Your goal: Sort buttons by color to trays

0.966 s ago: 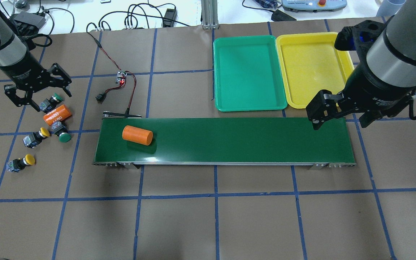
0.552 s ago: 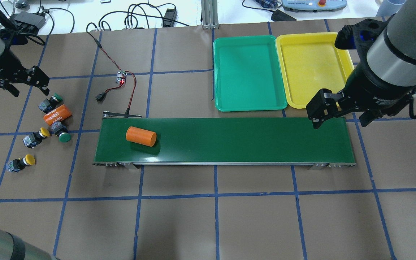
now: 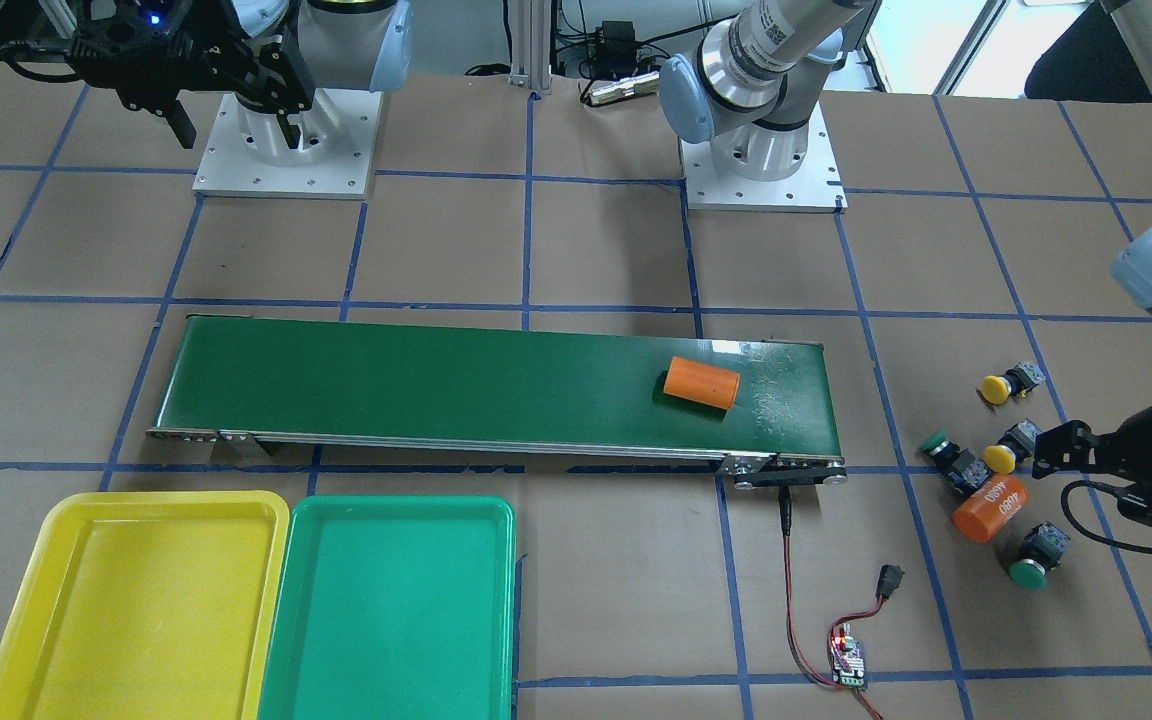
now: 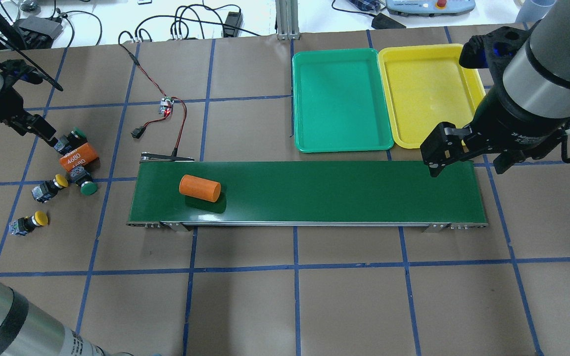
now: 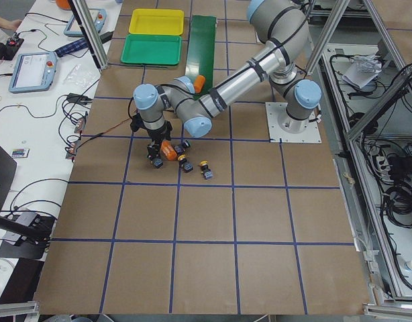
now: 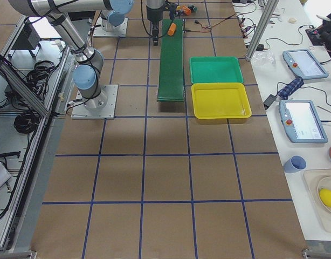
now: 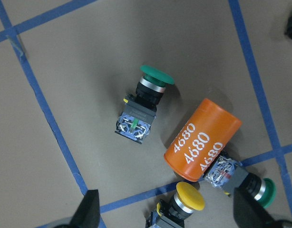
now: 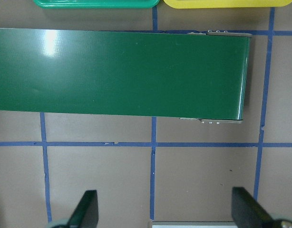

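Observation:
Four buttons lie at the table's left end: a green one (image 4: 70,139), a second green one (image 4: 85,185), a yellow one (image 4: 50,187) and another yellow one (image 4: 30,223). My left gripper (image 4: 37,129) is open and empty, hovering over the first green button (image 7: 145,109); its fingers (image 7: 89,211) stand wide apart. My right gripper (image 4: 467,165) is open and empty above the conveyor's right end, beside the yellow tray (image 4: 428,94). The green tray (image 4: 339,99) lies next to it. Both trays hold nothing.
An orange cylinder marked 4680 (image 4: 78,156) lies among the buttons, touching the second green one (image 7: 253,185). Another orange cylinder (image 4: 200,188) lies on the dark-green conveyor belt (image 4: 339,193). A red-black cable with a small board (image 4: 166,106) lies behind the belt.
My left gripper swung left and turned, still open above the button cluster. The orange cylinder on the belt shifted to the right. The right arm has not moved.

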